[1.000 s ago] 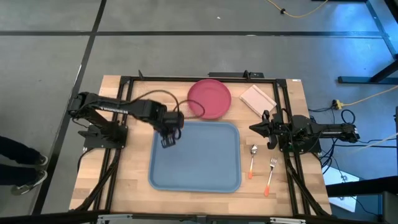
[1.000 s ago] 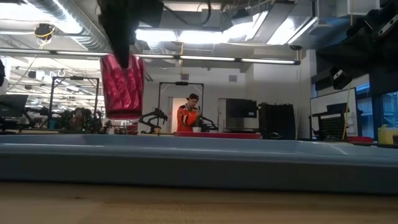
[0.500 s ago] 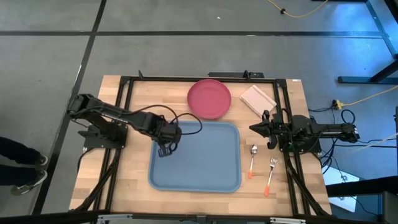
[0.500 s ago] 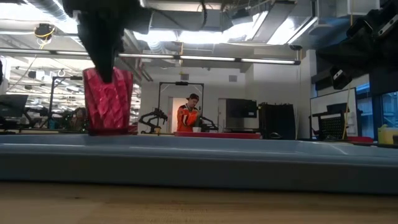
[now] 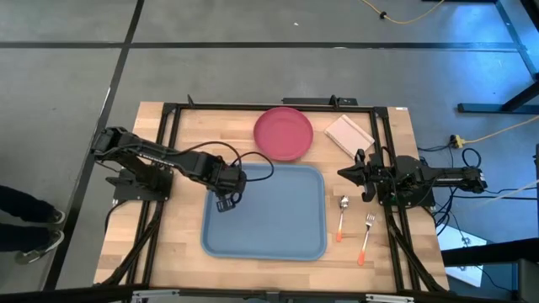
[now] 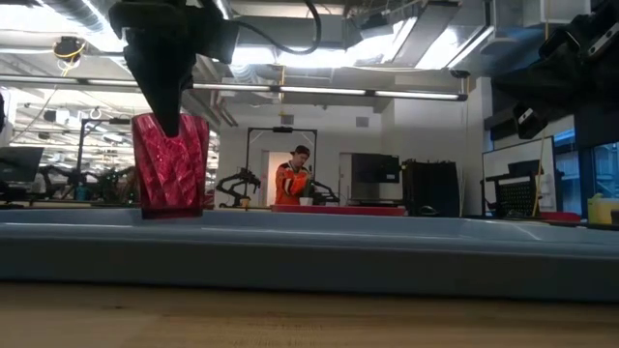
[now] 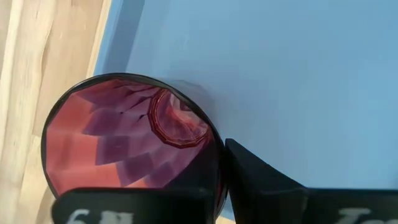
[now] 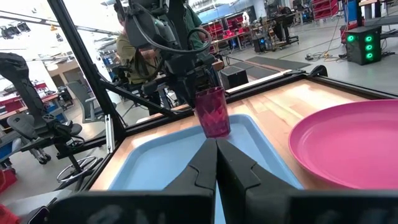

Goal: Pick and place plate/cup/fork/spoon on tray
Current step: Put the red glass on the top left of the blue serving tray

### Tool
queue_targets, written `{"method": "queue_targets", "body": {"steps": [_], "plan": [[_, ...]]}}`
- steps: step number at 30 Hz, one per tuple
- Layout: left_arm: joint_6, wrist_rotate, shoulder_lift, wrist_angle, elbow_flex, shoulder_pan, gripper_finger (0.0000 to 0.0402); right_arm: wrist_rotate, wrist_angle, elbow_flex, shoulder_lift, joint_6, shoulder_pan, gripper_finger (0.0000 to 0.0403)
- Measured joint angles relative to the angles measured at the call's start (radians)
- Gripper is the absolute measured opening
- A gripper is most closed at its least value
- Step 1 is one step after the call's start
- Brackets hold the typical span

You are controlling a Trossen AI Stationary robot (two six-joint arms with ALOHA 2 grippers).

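Note:
The dark red faceted cup (image 6: 171, 164) stands upright at the far left corner of the light-blue tray (image 5: 278, 220), with its base at or just above the tray floor. My left gripper (image 5: 226, 202) is shut on it from above. The pink-red plate (image 5: 284, 132) lies on the table beyond the tray's far edge. The spoon (image 5: 343, 215) and the fork (image 5: 367, 236), both with orange handles, lie on the table to the right of the tray. My right gripper (image 5: 349, 173) waits shut at the table's right side, holding nothing. My left gripper holds the cup by its rim wall (image 7: 214, 163), on the side facing the tray's middle. One finger (image 7: 252, 177) stands outside the wall; the other is hidden and seems to be inside the cup. The fingers point down from above. The cup hangs upright, mouth up.
A pale beige pad (image 5: 349, 132) lies at the far right of the table. A black frame (image 5: 173, 126) runs around the table top. People and equipment show in the room behind the table.
My left gripper has gone down and a little toward the table's near edge with the cup. The cup has come down from well above the tray rim to about the tray floor. It tipped slightly on the way and now stands upright.

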Motion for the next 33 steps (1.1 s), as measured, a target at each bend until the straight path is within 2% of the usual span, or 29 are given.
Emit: {"method": "queue_targets", "body": {"steps": [6,15,33], "plan": [[0.0,-0.005,0.0,0.0,0.0,0.0,0.0021,0.0,0.0,0.0,0.0,0.0,0.0,0.0008],[-0.026,-0.081,0.0,0.0,0.0,0.0,0.0033,0.0,0.0,0.0,0.0,0.0,0.0,0.0008],[-0.086,-0.067,0.0,0.0,0.0,0.0,0.0083,0.0,0.0,0.0,0.0,0.0,0.0,0.0008]]}}
